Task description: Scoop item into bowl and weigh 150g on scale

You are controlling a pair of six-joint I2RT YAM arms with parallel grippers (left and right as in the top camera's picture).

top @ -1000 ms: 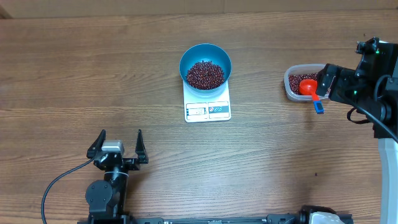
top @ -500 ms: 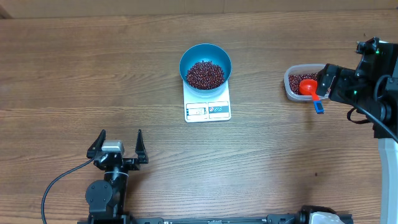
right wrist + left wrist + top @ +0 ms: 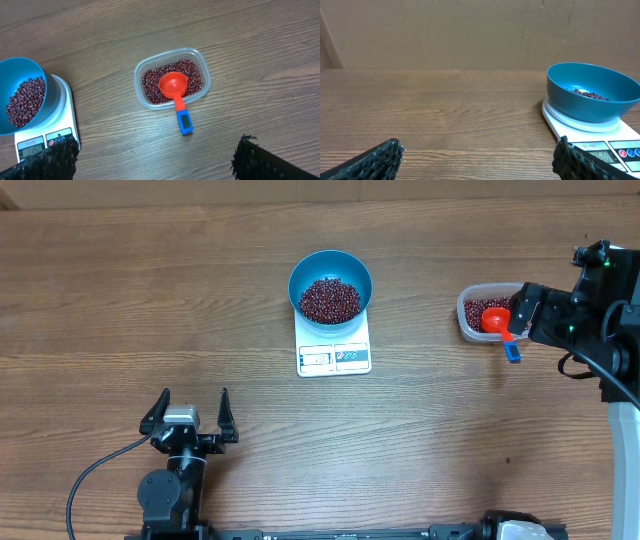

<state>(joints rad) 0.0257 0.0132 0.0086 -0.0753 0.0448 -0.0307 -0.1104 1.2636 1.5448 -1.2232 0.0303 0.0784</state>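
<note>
Shows the blue bowl (image 3: 331, 270) standing on the white scale (image 3: 334, 356) at the middle of the wooden counter (image 3: 150, 290), covering the far part of the scale and leaving the display panel (image 3: 334, 358) bare at the near edge. Carries in that bowl a heap of dark red-brown beans (image 3: 330, 299), spread over the bottom and well below the rim. Displays digits on the panel, too small to read with certainty. Places the clear tub (image 3: 463, 320) well off to the right of the scale, with more of the same beans inside. Has an orange scoop (image 3: 173, 85) lying in the tub, cup upward on the beans, its blue-ended handle (image 3: 184, 122) sticking out past the tub's rim toward the front of the counter. Presents the left tool (image 3: 194, 395) released, fingers spread wide and gripping nothing, low near the front edge, well apart from scale and bowl and facing them. Presents the right tool (image 3: 156, 142) released too, fingers far apart and empty, hovering by the tub and touching neither tub nor scoop.
</note>
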